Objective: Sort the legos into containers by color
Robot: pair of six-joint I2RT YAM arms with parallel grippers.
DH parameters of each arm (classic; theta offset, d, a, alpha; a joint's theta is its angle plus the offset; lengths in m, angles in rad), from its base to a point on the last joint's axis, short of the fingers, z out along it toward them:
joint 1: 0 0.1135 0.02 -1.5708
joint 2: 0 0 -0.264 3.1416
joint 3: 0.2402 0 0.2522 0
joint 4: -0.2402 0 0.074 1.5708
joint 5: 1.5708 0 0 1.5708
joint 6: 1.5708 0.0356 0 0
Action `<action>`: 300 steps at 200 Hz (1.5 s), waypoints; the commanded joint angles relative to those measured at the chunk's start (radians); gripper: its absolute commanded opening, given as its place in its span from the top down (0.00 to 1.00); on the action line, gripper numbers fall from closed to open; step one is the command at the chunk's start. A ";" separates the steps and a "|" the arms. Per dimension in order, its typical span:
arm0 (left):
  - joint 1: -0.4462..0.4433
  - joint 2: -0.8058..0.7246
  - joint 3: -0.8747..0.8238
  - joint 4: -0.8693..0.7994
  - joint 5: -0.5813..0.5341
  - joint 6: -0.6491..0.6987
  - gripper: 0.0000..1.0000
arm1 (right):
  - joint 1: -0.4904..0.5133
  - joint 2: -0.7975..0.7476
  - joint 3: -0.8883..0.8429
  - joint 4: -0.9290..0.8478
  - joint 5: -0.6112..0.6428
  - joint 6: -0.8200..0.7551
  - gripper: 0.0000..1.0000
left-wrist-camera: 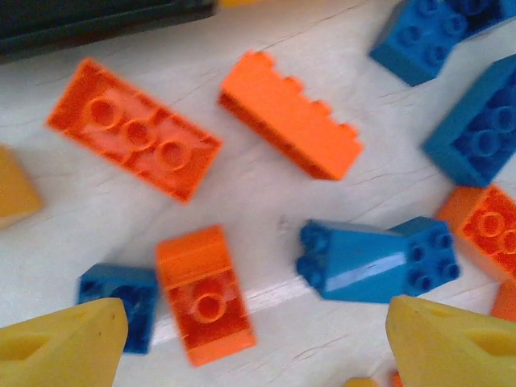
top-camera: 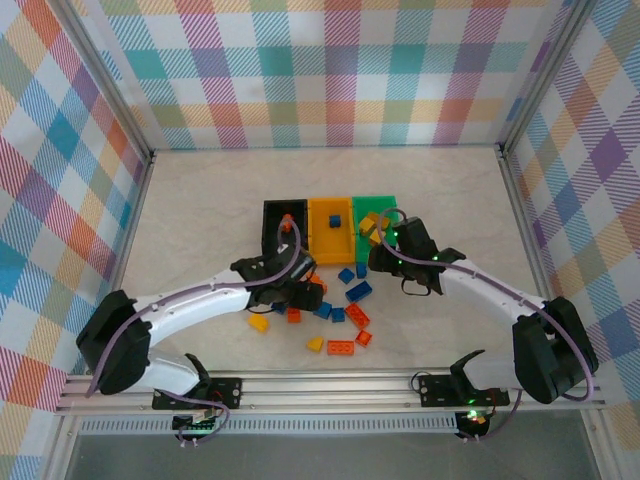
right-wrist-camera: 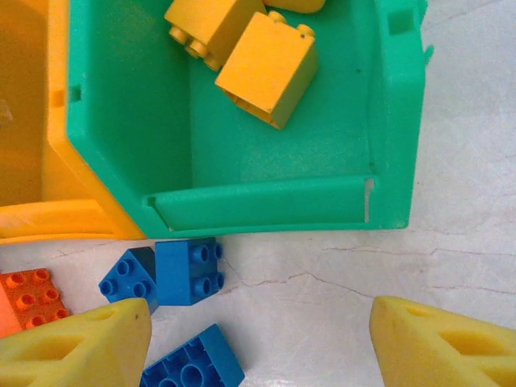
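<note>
left fingers (left-wrist-camera: 72, 347): spread wide, empty, lower corners; loose legos (left-wrist-camera: 290, 125) on desk (left-wrist-camera: 250, 193) between and above
right fingers (right-wrist-camera: 81, 347): spread wide, empty, lower corners
green bin (right-wrist-camera: 266, 201): upper centre, holding yellow bricks (right-wrist-camera: 266, 68)

Three bins stand side by side in a row mid-table (top-camera: 200, 220): left bin (top-camera: 272, 235), middle bin (top-camera: 330, 243), right bin (top-camera: 375, 203). The loose bricks (top-camera: 358, 291) lie scattered in front of them, on my side, a few just before the middle bin's near wall. One brick (top-camera: 335, 220) sits in the middle bin; at least three bricks (right-wrist-camera: 270, 68) sit in the right bin, two of them touching each other. My left gripper (left-wrist-camera: 256, 322) hangs over the left of the scatter, my right gripper (right-wrist-camera: 260, 314) just in front of the right bin's near wall.
</note>
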 commanded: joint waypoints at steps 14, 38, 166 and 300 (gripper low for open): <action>0.043 -0.066 -0.066 -0.035 -0.079 -0.018 0.20 | 0.000 -0.030 -0.012 0.027 -0.013 0.017 0.27; 0.085 -0.051 -0.111 0.003 -0.088 -0.009 0.25 | 0.000 -0.029 -0.015 0.028 -0.013 0.017 0.28; 0.126 -0.065 -0.210 0.084 0.019 0.000 0.29 | 0.001 -0.035 -0.022 0.030 -0.004 0.016 0.28; 0.149 0.003 -0.187 0.045 -0.083 0.011 0.37 | 0.001 -0.041 -0.023 0.032 -0.011 0.022 0.27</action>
